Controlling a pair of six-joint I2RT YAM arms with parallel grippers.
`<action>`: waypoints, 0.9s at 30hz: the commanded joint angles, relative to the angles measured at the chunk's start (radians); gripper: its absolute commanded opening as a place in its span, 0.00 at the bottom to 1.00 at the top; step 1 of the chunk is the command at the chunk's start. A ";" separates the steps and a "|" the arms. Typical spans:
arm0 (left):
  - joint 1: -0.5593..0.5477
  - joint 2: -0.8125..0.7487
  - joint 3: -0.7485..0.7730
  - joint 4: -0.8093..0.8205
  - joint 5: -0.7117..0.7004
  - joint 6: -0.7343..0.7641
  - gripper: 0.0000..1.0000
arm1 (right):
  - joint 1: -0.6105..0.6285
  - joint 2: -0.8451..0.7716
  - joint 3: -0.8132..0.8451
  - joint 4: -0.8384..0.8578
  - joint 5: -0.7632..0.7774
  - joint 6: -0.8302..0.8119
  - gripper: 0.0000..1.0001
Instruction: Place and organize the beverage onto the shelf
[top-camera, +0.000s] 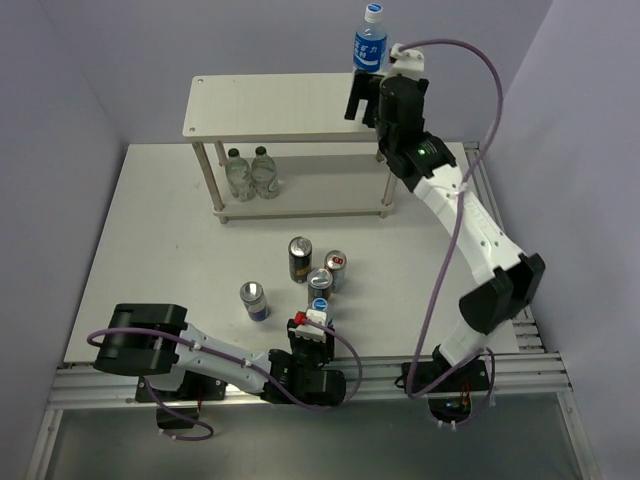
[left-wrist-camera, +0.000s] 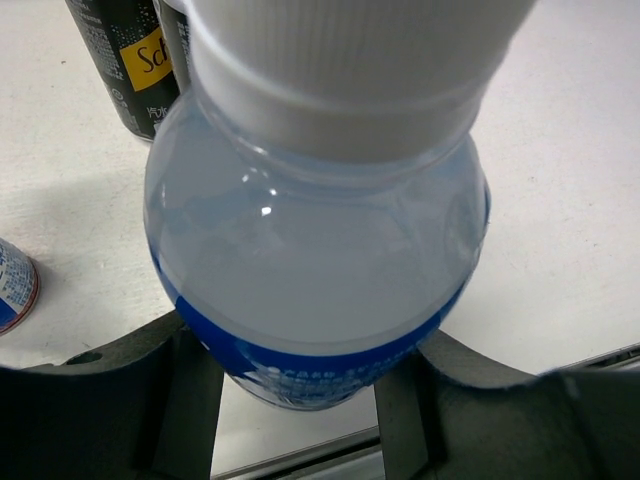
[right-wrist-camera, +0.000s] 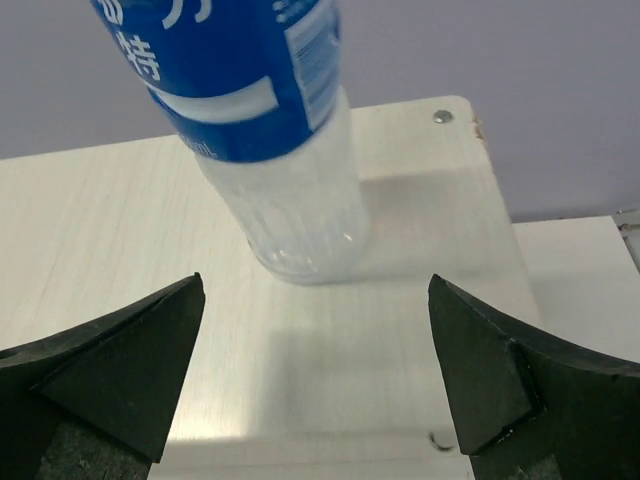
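Observation:
One blue-labelled water bottle (top-camera: 369, 40) stands upright at the far right corner of the shelf's top board (top-camera: 280, 105). My right gripper (top-camera: 365, 100) is open and empty just in front of it. In the right wrist view the bottle (right-wrist-camera: 290, 200) stands beyond the spread fingers of that gripper (right-wrist-camera: 316, 290), apart from them. My left gripper (top-camera: 312, 335) is shut on the second water bottle (left-wrist-camera: 315, 260) near the table's front edge, its fingers (left-wrist-camera: 195, 400) against the blue label. Two black cans (top-camera: 300, 258) (top-camera: 320, 283), a red-topped can (top-camera: 336, 264) and a blue can (top-camera: 254, 300) stand on the table.
Two small clear unlabelled bottles (top-camera: 237, 172) (top-camera: 264, 170) stand on the lower tier at the left. The cans stand close behind the held bottle, and the left wrist view shows a black can with a yellow mark (left-wrist-camera: 125, 60). Metal rails (top-camera: 520, 345) edge the table's front and right.

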 joint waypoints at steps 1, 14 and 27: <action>-0.015 -0.012 0.033 -0.078 0.062 -0.056 0.00 | -0.003 -0.175 -0.165 0.084 -0.013 0.080 1.00; -0.073 -0.088 0.356 -0.575 0.013 -0.079 0.00 | 0.167 -0.767 -0.848 0.062 0.065 0.232 1.00; 0.037 -0.359 0.555 -0.132 0.130 0.823 0.00 | 0.213 -1.041 -1.230 -0.004 0.124 0.339 1.00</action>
